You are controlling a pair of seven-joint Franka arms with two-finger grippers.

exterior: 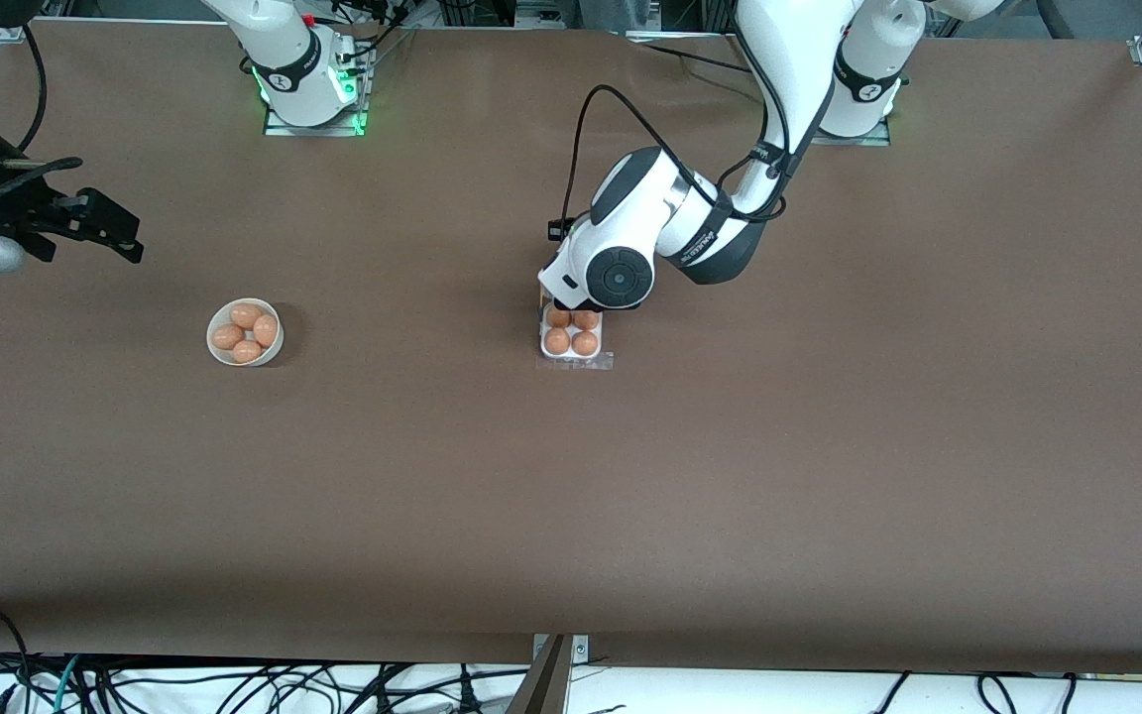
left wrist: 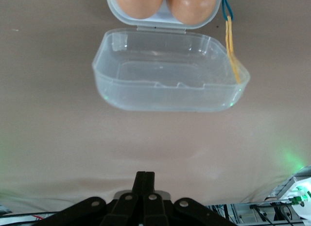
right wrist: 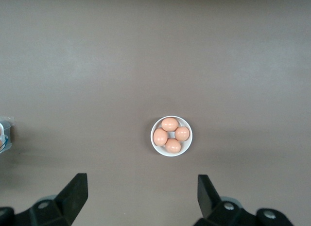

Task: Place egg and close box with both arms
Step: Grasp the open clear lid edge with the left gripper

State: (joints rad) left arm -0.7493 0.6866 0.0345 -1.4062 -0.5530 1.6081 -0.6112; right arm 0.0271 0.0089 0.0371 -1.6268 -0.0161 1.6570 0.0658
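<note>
The box (exterior: pixel 571 337) sits mid-worktop (exterior: pixel 829 446) with four eggs (exterior: pixel 558 341) in it, its clear lid (left wrist: pixel 170 73) swung open. The left tool (left wrist: pixel 144 180), pressed together, hangs by the lid; "FRANKA" lettering on that arm is barely legible. The right tool (right wrist: pixel 141 192), spread wide, waits high above the bowl (right wrist: pixel 171 136), well apart from the box.

Eight eggs (exterior: pixel 571 331), one box (exterior: pixel 574 355), one bowl (exterior: pixel 245 332)

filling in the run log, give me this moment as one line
white four-cell egg carton: four eggs in, clear lid open | left gripper: shut, above lid | right gripper: open, high above white round bowl of four eggs
</note>
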